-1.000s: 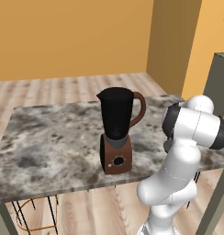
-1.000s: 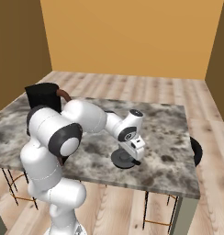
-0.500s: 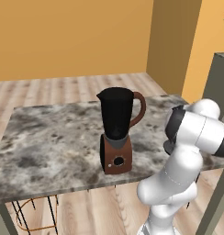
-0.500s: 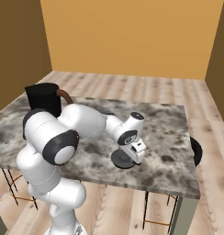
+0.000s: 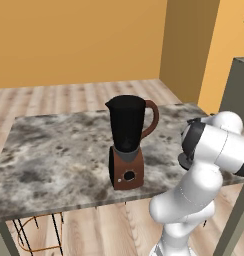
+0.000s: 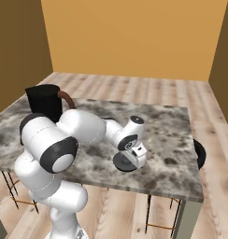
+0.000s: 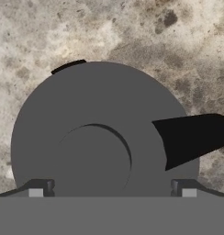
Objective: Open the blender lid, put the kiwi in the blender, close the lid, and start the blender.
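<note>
the blender lid (image 7: 104, 137) lies flat on the marble table (image 6: 167, 135), off the jar, its round knob (image 7: 93, 160) between the fingertips (image 7: 38, 188) of the gripper (image 7: 111, 190), whose jaws stand wide apart, clear of the knob. from the right base view, the blender (image 5: 127, 142) stands at about ten o'clock from the lid, well apart. no readable writing or brand shows anywhere.

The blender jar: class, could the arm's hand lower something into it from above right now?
Probably yes: the blender stands with its top uncovered, since the blender lid lies flat on the table under the open hand.
</note>
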Robot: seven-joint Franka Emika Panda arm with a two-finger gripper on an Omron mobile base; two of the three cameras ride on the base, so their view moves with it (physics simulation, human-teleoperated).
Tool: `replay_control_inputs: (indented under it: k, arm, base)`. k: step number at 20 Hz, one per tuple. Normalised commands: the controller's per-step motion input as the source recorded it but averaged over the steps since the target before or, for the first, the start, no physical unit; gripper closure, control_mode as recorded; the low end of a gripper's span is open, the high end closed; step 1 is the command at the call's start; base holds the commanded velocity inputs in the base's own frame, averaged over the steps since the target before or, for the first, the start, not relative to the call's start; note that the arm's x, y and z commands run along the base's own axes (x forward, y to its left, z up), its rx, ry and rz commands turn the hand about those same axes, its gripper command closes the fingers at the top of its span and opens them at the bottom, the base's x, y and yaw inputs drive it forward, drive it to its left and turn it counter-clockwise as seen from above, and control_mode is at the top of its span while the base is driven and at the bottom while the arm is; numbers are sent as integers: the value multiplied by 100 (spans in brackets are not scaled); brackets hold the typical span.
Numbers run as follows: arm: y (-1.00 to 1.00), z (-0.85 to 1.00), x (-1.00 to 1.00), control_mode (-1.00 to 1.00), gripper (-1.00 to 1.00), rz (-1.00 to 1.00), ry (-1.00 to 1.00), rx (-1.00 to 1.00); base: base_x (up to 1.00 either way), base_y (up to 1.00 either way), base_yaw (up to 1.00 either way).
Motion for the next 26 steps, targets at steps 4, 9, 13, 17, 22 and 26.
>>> replay_control_inputs:
  k: [4,9,13,17,22,26]
  arm:
    - [29,-24,21,-100,-100,0,2,0]
    - [33,-30,17,-100,-100,0,1,0]
    - [50,-58,3,-100,-100,0,2,0]
    - [46,-76,0,-100,-100,0,1,0]
    - [48,-93,0,-100,100,0,1,0]
    - [45,-98,0,-100,100,0,0,0]
  base:
    - [0,0,0]
    - [0,0,0]
    - [0,0,0]
    - [0,0,0]
    - [0,0,0]
    - [0,0,0]
